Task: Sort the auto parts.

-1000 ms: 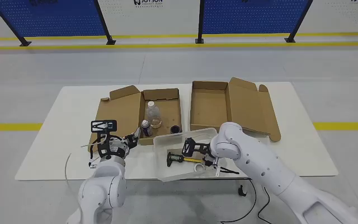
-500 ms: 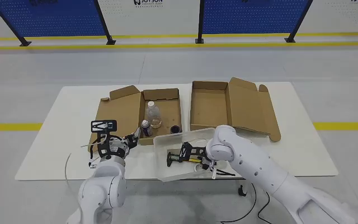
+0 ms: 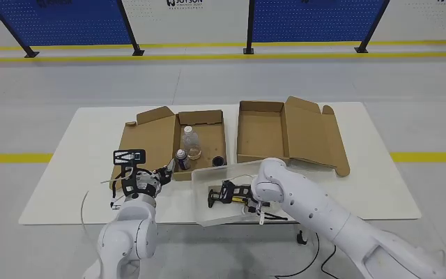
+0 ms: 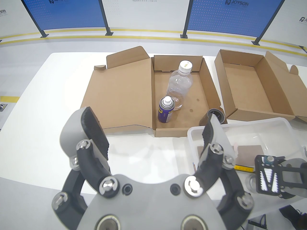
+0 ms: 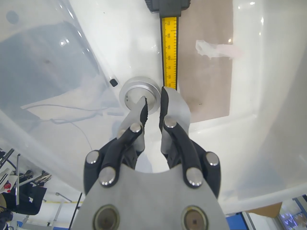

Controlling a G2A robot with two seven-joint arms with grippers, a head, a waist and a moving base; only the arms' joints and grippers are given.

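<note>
My right gripper (image 5: 154, 98) is down inside the clear plastic bin (image 3: 197, 202), nearly closed. Its fingers hover just above the rim of a silver round part (image 5: 134, 92), one finger over the part's face and one outside it. A digital caliper (image 5: 169, 48) with a yellow scale lies just beyond, partly on a brown sheet (image 5: 208, 72) on the bin floor. My left gripper (image 4: 148, 118) hangs open and empty over bare table left of the bin, in front of the left cardboard box (image 4: 120, 89).
The left box holds a clear bottle (image 4: 180, 84) and a blue spray can (image 4: 165, 108). A black cylinder (image 4: 219, 114) stands inside that box, in its front right corner. An open, empty cardboard box (image 3: 261, 132) sits at the back right. A black cable hangs off the table's front edge.
My right gripper has moved lower in the bin toward the caliper's head and the silver part. The left arm has stayed still.
</note>
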